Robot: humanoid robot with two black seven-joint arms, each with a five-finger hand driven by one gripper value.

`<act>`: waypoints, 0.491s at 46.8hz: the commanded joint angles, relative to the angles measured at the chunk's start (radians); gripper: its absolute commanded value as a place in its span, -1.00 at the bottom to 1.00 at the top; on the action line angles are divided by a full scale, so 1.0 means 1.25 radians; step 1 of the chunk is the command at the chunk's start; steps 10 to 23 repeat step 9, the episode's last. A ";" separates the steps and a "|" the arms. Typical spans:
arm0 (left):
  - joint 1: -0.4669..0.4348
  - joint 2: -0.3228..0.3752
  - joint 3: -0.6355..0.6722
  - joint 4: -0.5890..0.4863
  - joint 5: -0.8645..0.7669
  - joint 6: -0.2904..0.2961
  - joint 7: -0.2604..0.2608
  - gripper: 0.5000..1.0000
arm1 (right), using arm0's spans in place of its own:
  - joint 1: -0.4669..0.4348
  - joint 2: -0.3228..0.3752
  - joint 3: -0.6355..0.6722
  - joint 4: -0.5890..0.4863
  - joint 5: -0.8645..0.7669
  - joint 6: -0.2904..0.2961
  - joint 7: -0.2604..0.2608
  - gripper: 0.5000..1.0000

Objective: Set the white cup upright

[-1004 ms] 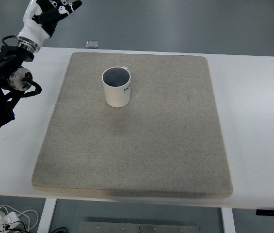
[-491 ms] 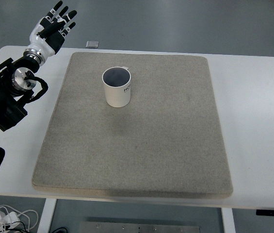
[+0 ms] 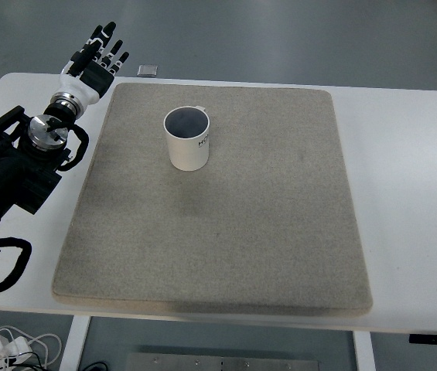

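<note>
A white cup (image 3: 186,139) stands upright on the grey mat (image 3: 226,232), toward its far left, mouth up with a dark inside and some print on its side. My left hand (image 3: 96,60) is at the table's far left, well left of the cup and apart from it. Its fingers (image 3: 106,35) are stretched out straight and hold nothing. The black left arm (image 3: 17,162) runs along the left edge. The right arm does not show.
The mat covers most of the white table (image 3: 411,193). A small grey flat object (image 3: 148,70) lies at the table's far edge, just beyond the mat's corner. Cables (image 3: 1,348) hang below the table at bottom left.
The left arm has swung down and rightward toward the mat's far left corner, the hand lowering with fingers still spread. The cup has not moved.
</note>
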 commanded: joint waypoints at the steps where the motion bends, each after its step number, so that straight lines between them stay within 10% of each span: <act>1: 0.000 0.000 -0.002 -0.001 0.002 -0.004 -0.004 0.98 | 0.000 0.000 0.002 0.000 0.001 0.002 0.000 0.81; 23: 0.000 -0.001 -0.002 -0.001 0.002 -0.004 -0.005 0.98 | 0.000 0.000 0.002 0.000 0.001 0.002 0.000 0.81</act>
